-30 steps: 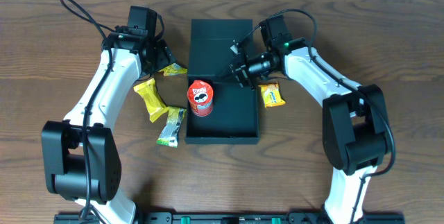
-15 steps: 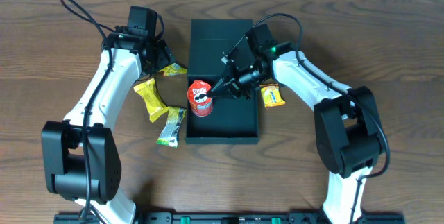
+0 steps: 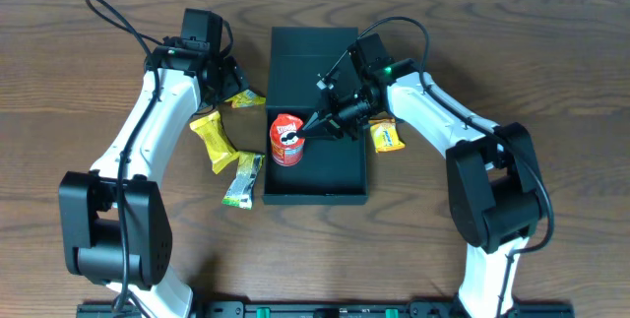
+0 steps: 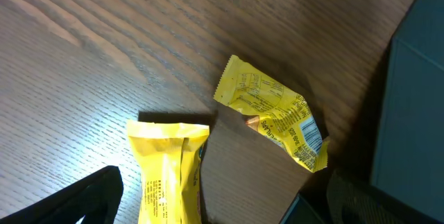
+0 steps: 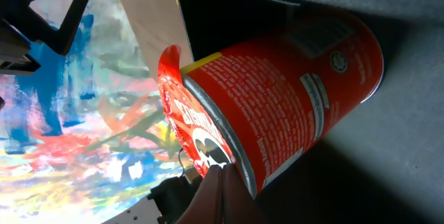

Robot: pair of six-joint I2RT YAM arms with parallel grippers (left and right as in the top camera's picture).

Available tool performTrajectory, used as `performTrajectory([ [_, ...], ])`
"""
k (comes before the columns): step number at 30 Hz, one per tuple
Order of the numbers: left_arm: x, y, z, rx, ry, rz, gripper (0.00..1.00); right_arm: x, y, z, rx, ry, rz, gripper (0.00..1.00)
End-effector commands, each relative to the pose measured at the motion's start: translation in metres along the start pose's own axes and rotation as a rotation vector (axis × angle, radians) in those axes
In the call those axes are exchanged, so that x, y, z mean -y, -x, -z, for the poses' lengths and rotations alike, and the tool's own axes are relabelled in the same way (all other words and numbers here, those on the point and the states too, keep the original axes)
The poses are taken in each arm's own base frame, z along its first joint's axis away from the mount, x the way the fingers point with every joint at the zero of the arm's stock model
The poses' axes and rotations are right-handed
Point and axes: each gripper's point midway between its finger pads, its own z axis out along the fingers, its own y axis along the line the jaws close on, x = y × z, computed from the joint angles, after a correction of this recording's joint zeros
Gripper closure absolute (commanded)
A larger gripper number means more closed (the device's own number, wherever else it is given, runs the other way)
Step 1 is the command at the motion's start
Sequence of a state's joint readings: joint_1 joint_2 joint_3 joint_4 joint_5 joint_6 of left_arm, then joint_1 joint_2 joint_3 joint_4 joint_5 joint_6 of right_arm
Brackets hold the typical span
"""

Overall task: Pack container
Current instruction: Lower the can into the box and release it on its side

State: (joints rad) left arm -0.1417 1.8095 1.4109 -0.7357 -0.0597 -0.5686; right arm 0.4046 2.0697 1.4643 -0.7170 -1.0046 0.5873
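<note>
The wooden surface [image 3: 79,82] runs out of the overhead view on every side but the far one, with bare room along its left and right margins and in front of the container [image 3: 330,172]. That dark box lies at the middle of the surface, its flap thrown open toward the far edge. The left wrist view catches only a slice of its wall [image 4: 416,113] at the right border. The right arm [image 3: 443,111] reaches in over the container's right wall and covers part of the flap. A red can [image 3: 285,139] stands in the container against its left wall, leaving the floor in front of it open. The right end effector [image 3: 317,123] meets the can's top edge; its wrist view shows the can [image 5: 277,106] filling the frame and one blurred fingertip [image 5: 222,196], so I cannot tell whether it grips. The left end effector [image 3: 228,82] hangs left of the container with fingers [image 4: 76,200] spread apart, holding nothing, their tips cut off at the bottom of the left wrist view. Three packets lie left of the container: a yellow bar [image 3: 214,139], a green-and-yellow packet [image 3: 243,178] beside the wall, and a crumpled yellow wrapper [image 3: 244,99]. An orange packet [image 3: 386,135] lies just right of it, partly under the right arm.
</note>
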Motion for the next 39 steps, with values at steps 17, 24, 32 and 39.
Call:
performTrajectory([
  [17, 0.004, 0.005, 0.002, 0.014, 0.0, -0.012, 0.04, 0.074, 0.032, 0.049, 0.167, -0.269, -0.041, 0.99],
  [24, 0.004, 0.005, 0.002, 0.014, 0.001, -0.012, 0.05, 0.071, 0.043, 0.062, 0.222, -0.33, -0.012, 0.98],
  [32, 0.004, 0.005, 0.002, 0.014, 0.0, -0.011, 0.04, 0.004, 0.021, 0.071, 0.17, -0.376, 0.242, 0.98],
  [39, 0.004, 0.006, 0.002, 0.017, -0.001, -0.012, 0.05, 0.014, -0.013, 0.042, 0.119, -0.847, 0.522, 0.99],
])
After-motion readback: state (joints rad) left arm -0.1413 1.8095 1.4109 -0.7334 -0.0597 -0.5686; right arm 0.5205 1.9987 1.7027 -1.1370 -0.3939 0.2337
